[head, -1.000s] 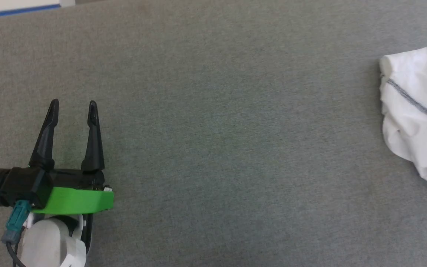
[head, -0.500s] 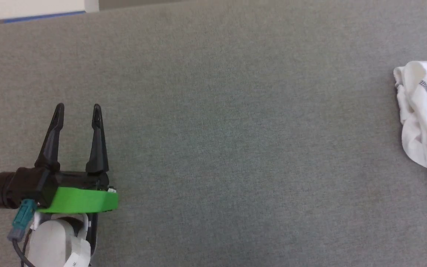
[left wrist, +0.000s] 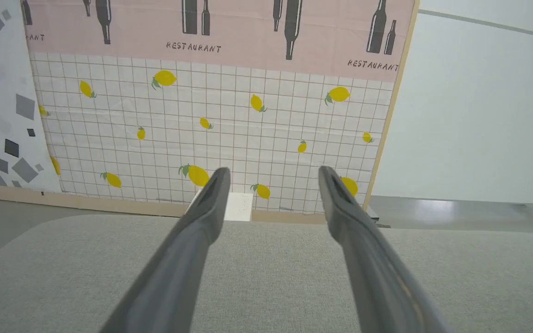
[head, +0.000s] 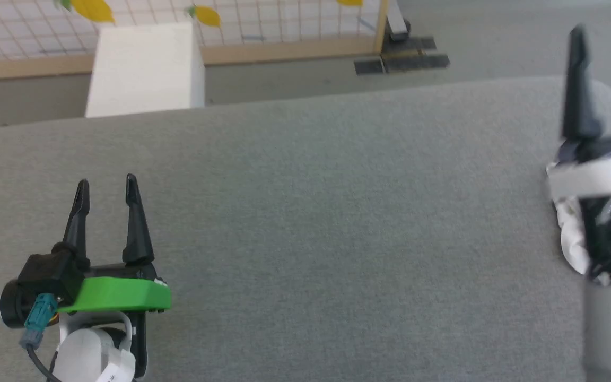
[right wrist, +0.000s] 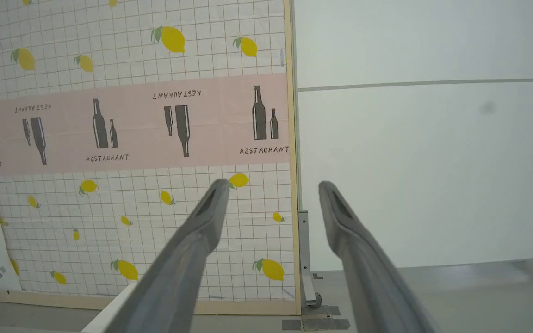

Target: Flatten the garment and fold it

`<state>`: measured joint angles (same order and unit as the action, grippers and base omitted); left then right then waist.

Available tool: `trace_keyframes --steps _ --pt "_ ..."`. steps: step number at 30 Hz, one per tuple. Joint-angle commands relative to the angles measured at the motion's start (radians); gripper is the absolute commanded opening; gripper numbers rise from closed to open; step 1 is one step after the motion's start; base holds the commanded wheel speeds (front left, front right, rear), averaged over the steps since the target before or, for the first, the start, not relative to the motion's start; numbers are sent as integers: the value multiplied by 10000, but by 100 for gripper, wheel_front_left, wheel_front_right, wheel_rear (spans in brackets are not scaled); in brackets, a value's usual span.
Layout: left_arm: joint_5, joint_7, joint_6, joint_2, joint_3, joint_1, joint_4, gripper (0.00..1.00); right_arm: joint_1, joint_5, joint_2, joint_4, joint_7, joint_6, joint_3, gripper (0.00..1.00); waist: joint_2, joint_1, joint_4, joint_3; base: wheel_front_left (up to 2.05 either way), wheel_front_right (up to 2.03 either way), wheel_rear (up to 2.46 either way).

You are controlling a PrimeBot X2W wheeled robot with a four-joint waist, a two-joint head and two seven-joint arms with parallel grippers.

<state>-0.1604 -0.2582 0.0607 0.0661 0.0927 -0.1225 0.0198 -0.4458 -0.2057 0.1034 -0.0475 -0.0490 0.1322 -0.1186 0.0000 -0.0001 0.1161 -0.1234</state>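
Right gripper [head: 607,29] has risen into view, masking most of the garment [head: 568,241]. It and left gripper [head: 106,181] gape empty. Box [head: 143,69] stands beyond table [head: 305,212].

Head camera tilted up, right hand [head: 607,29] come into view

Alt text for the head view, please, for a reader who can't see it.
Two open tools are above a grey fabric surface: the left tool at lower left, the right tool blurred at the right edge, with a sliver of the white garment behind its wrist. A white box and a lemon-print wall lie beyond.
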Motion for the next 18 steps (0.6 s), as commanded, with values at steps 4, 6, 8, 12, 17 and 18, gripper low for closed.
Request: trace_keyframes --steps 4,6,8,12,17,18 --pt "-201 -36 -222 -68 14 12 -335 100 1168 173 -483 -3 -767 -15 254 100 0 1 -682 846 0 0 0" --pt "-223 -36 -279 -84 -32 21 -474 100 1629 -78 -520 278 -1086 -15 282 100 0 1 -774 922 0 0 0" --pt "-217 -36 -341 -97 -105 39 -665 100 2046 -432 -525 675 -1416 -15 354 100 0 1 -890 992 0 0 0" --pt "-115 -36 -435 -109 -229 47 -1049 100 2696 -291 -529 1305 -1862 -15 547 100 0 1 -1068 1077 0 0 0" --pt "14 -36 -562 -121 -435 59 -1538 100 3353 259 -530 1717 -2053 -15 847 100 0 1 -1251 1130 0 0 0" --pt "35 -36 -574 -123 -474 67 -1648 100 3446 292 -530 1776 -2067 -15 876 100 0 1 -1264 1142 0 0 0"
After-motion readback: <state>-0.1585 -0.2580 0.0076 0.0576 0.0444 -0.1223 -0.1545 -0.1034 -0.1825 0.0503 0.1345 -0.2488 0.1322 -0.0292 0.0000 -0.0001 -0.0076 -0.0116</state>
